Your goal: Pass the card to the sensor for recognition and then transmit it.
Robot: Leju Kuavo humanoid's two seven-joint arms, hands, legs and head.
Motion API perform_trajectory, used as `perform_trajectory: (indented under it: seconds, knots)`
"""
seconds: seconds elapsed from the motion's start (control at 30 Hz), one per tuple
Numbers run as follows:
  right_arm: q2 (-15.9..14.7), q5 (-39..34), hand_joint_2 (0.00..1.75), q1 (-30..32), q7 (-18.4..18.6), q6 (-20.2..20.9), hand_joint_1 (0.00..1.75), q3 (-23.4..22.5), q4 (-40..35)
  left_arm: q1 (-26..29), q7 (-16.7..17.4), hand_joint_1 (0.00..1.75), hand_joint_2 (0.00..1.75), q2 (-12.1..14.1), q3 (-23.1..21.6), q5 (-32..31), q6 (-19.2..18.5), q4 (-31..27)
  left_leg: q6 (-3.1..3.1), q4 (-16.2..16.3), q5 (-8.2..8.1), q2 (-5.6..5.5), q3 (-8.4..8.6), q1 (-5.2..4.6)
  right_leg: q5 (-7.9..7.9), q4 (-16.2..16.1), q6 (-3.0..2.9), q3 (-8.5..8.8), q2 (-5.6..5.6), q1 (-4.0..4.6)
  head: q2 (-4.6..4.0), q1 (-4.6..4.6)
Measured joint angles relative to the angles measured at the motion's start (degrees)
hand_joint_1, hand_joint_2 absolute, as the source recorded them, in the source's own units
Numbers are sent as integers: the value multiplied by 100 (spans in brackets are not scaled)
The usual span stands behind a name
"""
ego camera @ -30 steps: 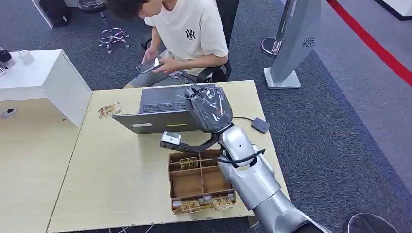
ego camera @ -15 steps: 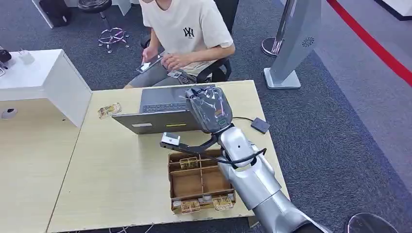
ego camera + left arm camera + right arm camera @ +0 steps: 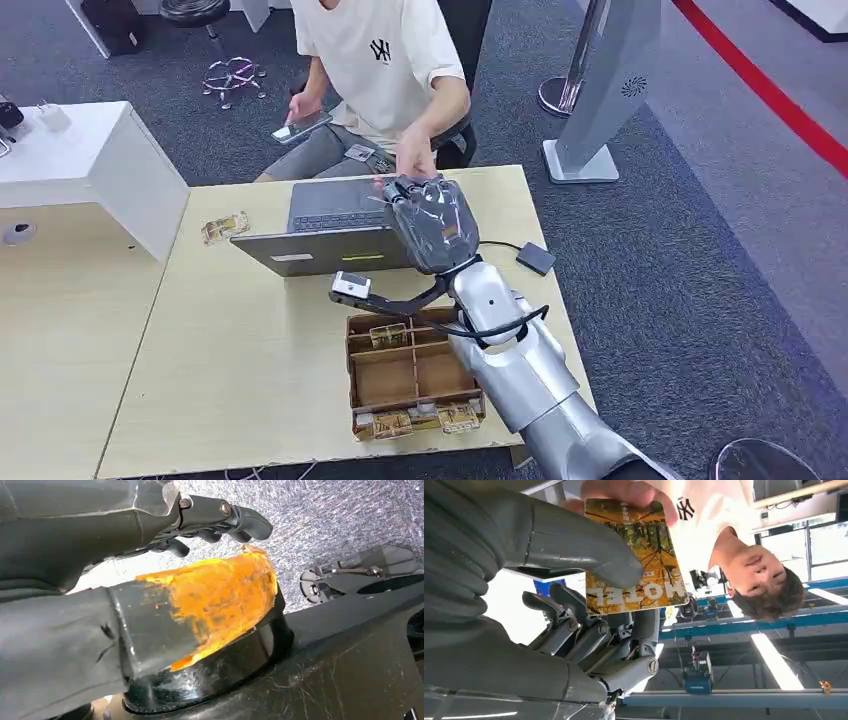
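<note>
**Right wrist view: card pinched by the hand, a person's fingers on its far edge**

The card [image 3: 636, 560] sits between the right hand's [image 3: 574, 605] thick thumb and darker fingers [image 3: 569, 625]; a person's hand [image 3: 624, 492] covers its far edge. In the head view the right hand [image 3: 432, 222] is raised above the laptop [image 3: 335, 225] and hides the card. The left hand [image 3: 150, 525] is open; whether it holds something I cannot tell.
</note>
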Motion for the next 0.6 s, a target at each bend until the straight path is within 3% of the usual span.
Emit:
perform_trajectory:
  seconds: [0.07, 0.1, 0.27, 0.3, 0.6]
  knots:
    - [0, 2, 175, 0, 39, 0, 175, 0, -2, -2, 0, 0, 0, 0, -2, 4, 0, 0, 0, 0, 0, 0, 0, 0, 0, 0, 0, 0, 0, 0, 0, 0]
    - [0, 7, 175, 0, 53, -2, 2, 0, -2, -2, 0, 0, 0, 0, -4, 4, 0, 0, 0, 0, 0, 0, 0, 0, 0, 0, 0, 0, 0, 0, 0, 2]
    - [0, -2, 175, 9, 136, 20, 0, 4, -44, -7, 0, 0, 0, 0, -37, 44, 11, 0, 0, 0, 0, 0, 0, 0, 0, 0, 0, 0, 0, 0, 0, 2]
    - [-2, -31, 0, 36, 136, 116, 0, 4, -132, -7, -2, 0, 0, 0, -44, 61, 13, 0, 0, 0, 0, 0, 0, 0, 0, 0, 0, -1, 0, 0, 0, 0]
    - [-2, -55, 0, 226, 39, 0, 0, 4, -485, -15, -28, 0, 0, 2, -87, 144, 37, 0, 0, 0, -1, 0, 0, 0, 0, 0, 0, -2, 0, 0, 0, 2]
